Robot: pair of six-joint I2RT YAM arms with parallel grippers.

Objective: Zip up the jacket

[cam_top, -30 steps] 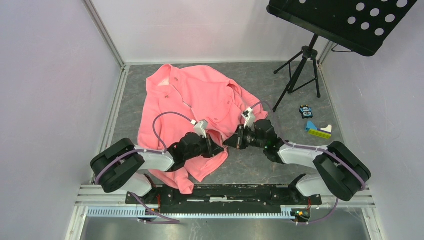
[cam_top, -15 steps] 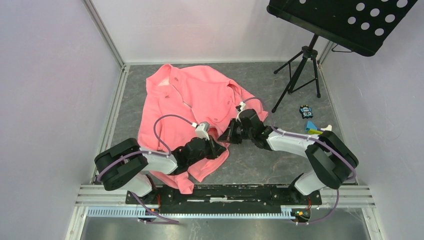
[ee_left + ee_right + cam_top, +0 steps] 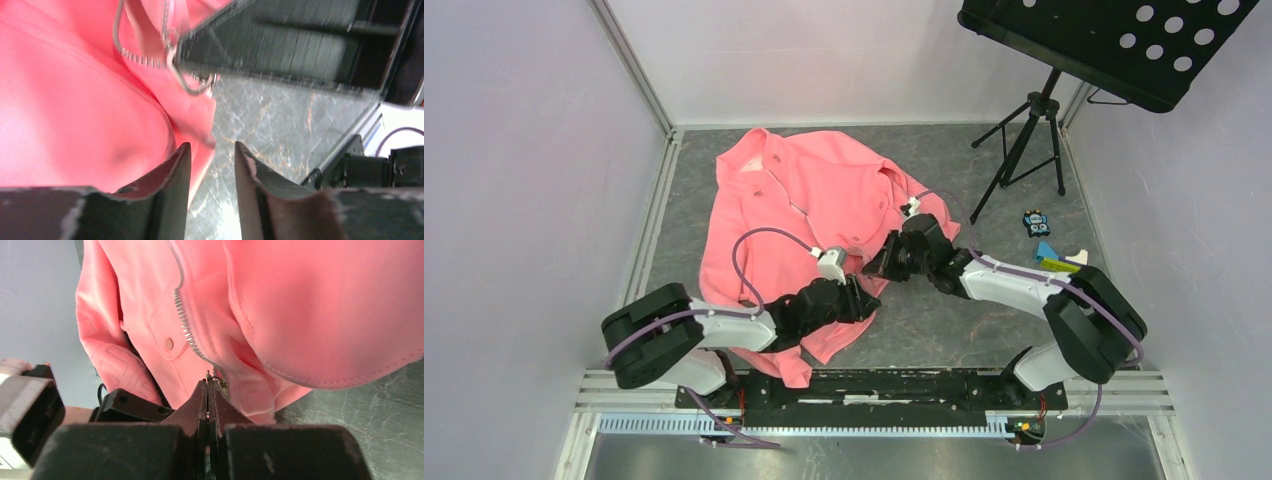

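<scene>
The jacket [image 3: 794, 215] lies spread on the grey, marble-patterned tabletop [image 3: 984, 330], left of the middle. Its collar is at the far side and one sleeve hangs over the near edge. The cloth is soft coral-pink suede-like fabric and looks thick and matte, with rounded folds and stitched hems. A pale zipper [image 3: 186, 325] with small metal teeth runs down the front, beside a pocket flap with a round snap [image 3: 169, 343].

The right tool [image 3: 207, 385] reaches to the near right corner of the jacket. Its two dark fingers are pressed flat together, and they pinch the metal slider [image 3: 220, 382] at the lower end of the zipper.

The left tool [image 3: 211, 146] is just beside it, on the near side. Its worn black fingers stand a little apart with a narrow gap, and nothing is between them. The pink hem is just beyond the tips.

At the far right stands a black music stand [image 3: 1114, 40] with a perforated plate and thin tripod legs. Two small colourful objects [image 3: 1049, 245] lie near the right wall.
</scene>
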